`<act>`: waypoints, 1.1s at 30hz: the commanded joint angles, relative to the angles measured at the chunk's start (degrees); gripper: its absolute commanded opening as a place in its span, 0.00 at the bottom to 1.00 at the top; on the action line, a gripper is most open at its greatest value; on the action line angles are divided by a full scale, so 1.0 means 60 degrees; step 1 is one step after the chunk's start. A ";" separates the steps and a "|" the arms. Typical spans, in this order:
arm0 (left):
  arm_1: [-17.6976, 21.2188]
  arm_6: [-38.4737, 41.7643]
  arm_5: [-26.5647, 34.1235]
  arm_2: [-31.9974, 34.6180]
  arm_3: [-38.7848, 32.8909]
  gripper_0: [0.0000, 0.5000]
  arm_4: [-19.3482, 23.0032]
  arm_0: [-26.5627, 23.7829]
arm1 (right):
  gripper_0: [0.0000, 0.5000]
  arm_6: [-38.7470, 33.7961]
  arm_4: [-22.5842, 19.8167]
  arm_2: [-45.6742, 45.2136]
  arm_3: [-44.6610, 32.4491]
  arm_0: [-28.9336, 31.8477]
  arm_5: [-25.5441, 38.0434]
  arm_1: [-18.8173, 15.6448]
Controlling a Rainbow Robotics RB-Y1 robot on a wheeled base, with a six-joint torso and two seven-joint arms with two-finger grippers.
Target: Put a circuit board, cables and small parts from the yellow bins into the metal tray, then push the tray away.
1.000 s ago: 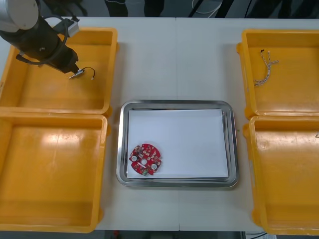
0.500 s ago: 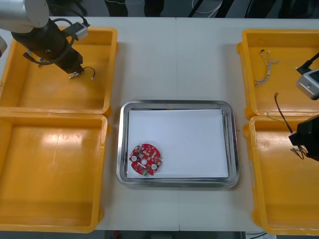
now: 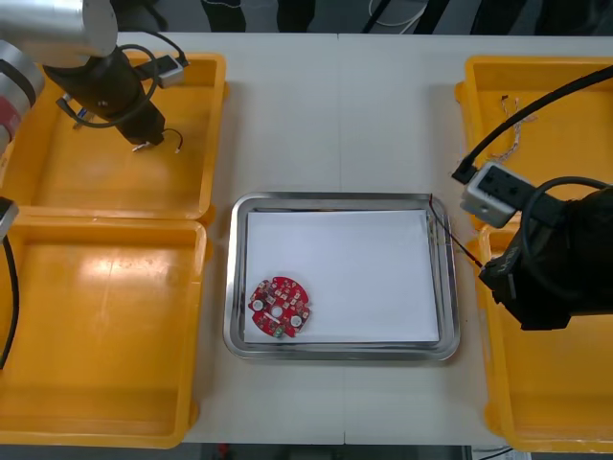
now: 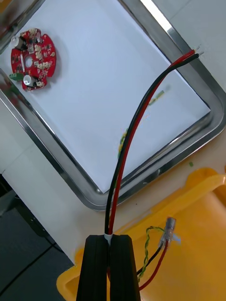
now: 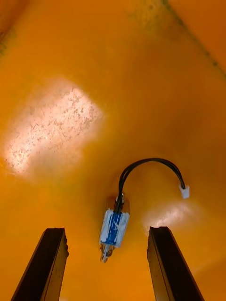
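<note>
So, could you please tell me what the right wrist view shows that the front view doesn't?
Right wrist view: the right gripper shut on a red and black cable, a thin green and yellow wire beside it. Front view: the left gripper over a short black cable in a yellow bin. Both: the metal tray, the round red circuit board in it, and that cable over its rim.

Tray: shiny rectangular metal tray [image 3: 340,201], white inside, flat, central.
Board: round red circuit board [image 3: 280,308], flat in tray's near-left corner.
Held cable: thin red and black cable [image 4: 136,127], pinched in right tool [image 4: 112,237], bare ends over tray's far-right rim.
Bin cable: short black cable [image 5: 148,163], small white plug at one end, blue-and-white part at the other, curled in far-left yellow plastic bin [image 3: 77,182].
</note>
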 commanded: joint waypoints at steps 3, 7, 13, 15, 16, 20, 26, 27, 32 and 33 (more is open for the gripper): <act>-0.0251 -0.0484 -0.0366 0.0101 0.0260 1.00 -0.0222 -0.0627 | 0.00 0.1276 0.1123 0.1783 -0.0190 -0.1058 -0.0013 0.0380; -0.0251 -0.0558 -0.0425 -0.0162 0.0275 1.00 -0.0251 -0.0598 | 0.00 0.1862 0.2016 0.2720 -0.0175 -0.1219 -0.0028 0.0615; -0.0324 -0.0675 -0.0454 -0.0162 0.0363 1.00 -0.0295 -0.0525 | 0.00 0.2169 0.3042 0.3965 -0.0043 -0.1438 -0.0028 0.0908; -0.0353 -0.0733 -0.0557 -0.0162 0.0539 1.00 -0.0222 -0.0525 | 0.00 0.2184 0.3320 0.4244 0.0015 -0.1453 -0.0028 0.1039; -0.0383 -0.0777 -0.0674 -0.0162 0.0656 1.00 -0.0208 -0.0525 | 0.00 0.2213 0.3481 0.4420 0.0088 -0.1468 -0.0028 0.1142; -0.0427 -0.0880 -0.0850 -0.0177 0.0832 1.00 -0.0222 -0.0525 | 0.00 0.2301 0.4140 0.4962 0.0293 -0.1497 -0.0028 0.1435; -0.0485 -0.0909 -0.0894 -0.0177 0.0846 1.00 -0.0193 -0.0422 | 0.00 0.2462 0.5034 0.5679 0.0777 -0.1497 -0.0028 0.1904; -0.0500 -0.0909 -0.0908 -0.0177 0.0846 1.00 -0.0178 -0.0408 | 0.00 0.2506 0.5122 0.5782 0.0953 -0.1497 -0.0028 0.2021; -0.0515 -0.0953 -0.0908 -0.0177 0.0846 1.00 -0.0178 -0.0364 | 0.00 0.2638 0.5137 0.5855 0.1714 -0.1482 -0.0072 0.2548; -0.0529 -0.0968 -0.0894 -0.0177 0.0846 1.00 -0.0208 -0.0364 | 0.00 0.2653 0.5137 0.5855 0.1905 -0.1482 -0.0072 0.2709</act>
